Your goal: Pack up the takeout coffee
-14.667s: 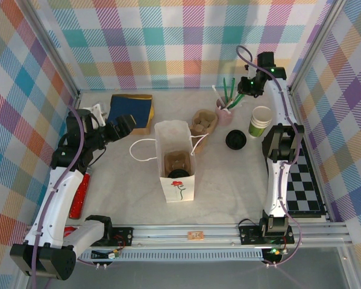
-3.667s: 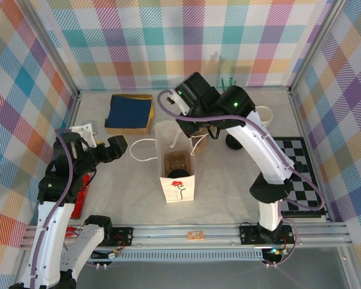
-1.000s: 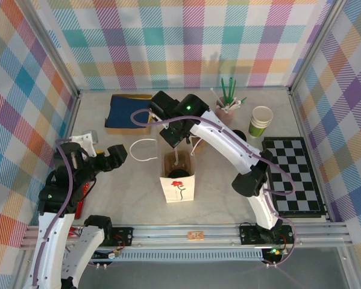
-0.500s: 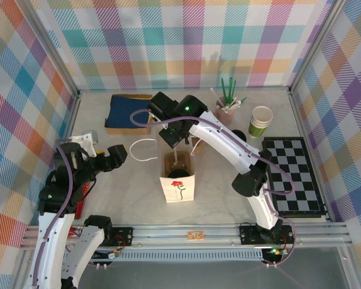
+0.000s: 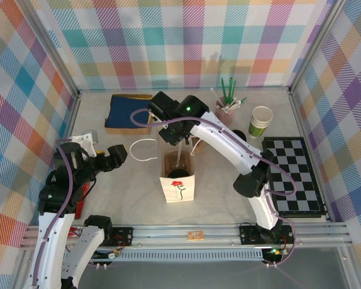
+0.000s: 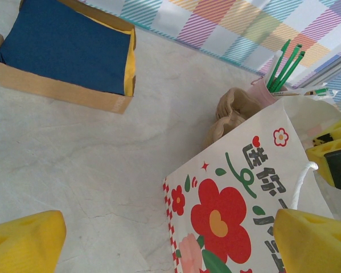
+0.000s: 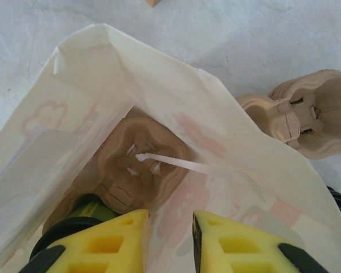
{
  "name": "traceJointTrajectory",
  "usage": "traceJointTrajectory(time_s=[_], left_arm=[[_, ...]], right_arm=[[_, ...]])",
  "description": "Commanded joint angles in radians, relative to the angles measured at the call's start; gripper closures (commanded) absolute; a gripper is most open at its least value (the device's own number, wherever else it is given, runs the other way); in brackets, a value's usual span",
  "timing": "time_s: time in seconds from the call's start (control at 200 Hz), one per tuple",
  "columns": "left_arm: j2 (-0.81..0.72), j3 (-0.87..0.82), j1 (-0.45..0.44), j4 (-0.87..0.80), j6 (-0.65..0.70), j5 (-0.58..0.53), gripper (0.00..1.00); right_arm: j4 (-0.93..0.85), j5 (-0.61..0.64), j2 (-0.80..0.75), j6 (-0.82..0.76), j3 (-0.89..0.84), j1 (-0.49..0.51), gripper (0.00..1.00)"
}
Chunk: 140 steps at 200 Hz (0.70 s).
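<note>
The takeout coffee (image 7: 73,226), a green cup with a black lid, sits in a brown cup carrier (image 7: 137,165) inside the white flower-printed paper bag (image 5: 179,186). From above, its lid (image 5: 175,175) shows at the bag's front. A thin white stick (image 7: 173,162) lies across the carrier's free pocket. My right gripper (image 7: 170,242) hangs over the bag's mouth with its jaws a little apart and nothing between them. My left gripper (image 5: 116,154) stands wide open to the left of the bag (image 6: 238,199), apart from it.
A spare brown carrier (image 7: 307,111) lies behind the bag. A pink pot of green sticks (image 5: 227,103) and a lidless green cup (image 5: 260,122) stand at the back right. A box of blue napkins (image 5: 130,112) sits back left, a checkerboard (image 5: 295,174) right.
My right gripper's jaws have parted from shut, and the white stick rests loose in the carrier. Both arms have shifted noticeably.
</note>
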Motion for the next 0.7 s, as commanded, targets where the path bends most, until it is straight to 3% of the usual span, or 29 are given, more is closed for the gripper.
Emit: traceJointTrajectory(time_s=[0.0,0.395,0.695], left_arm=[[0.000,-0.007,0.011,0.005,-0.006,-0.001,0.07],[0.024,0.010,0.011,0.021,-0.022,0.001,0.06],[0.143,0.108,0.013,0.031,-0.072,-0.028,0.06]], right_arm=[[-0.001,0.004,-0.040,0.011,-0.001,0.011,0.70],[0.014,-0.097,-0.105,0.021,0.002,0.016,0.64],[0.033,-0.134,-0.186,0.032,-0.005,0.017,0.57]])
